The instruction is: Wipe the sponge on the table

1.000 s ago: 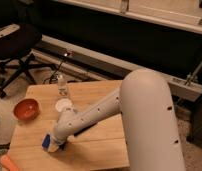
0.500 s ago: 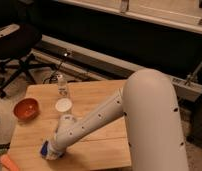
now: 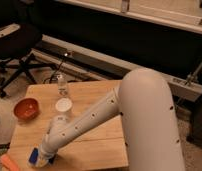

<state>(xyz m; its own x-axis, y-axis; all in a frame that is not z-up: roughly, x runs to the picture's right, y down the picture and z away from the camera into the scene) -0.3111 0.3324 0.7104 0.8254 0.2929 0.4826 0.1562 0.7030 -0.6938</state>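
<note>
Our gripper (image 3: 43, 158) has slid toward the table's (image 3: 94, 147) front-left corner; we see it right at the sponge (image 3: 33, 156). It's gripping it.

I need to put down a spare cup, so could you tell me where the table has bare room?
The table is bare along its near edge right of the arm, and between the orange bowl and the sponge at the pincer. Bowl, paper cup and bottle crowd the far left.

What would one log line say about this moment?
phase: wiping | hand: down at the sponge | sponge: blue, near-left corner of table | nearby: paper cup, orange bowl
</note>
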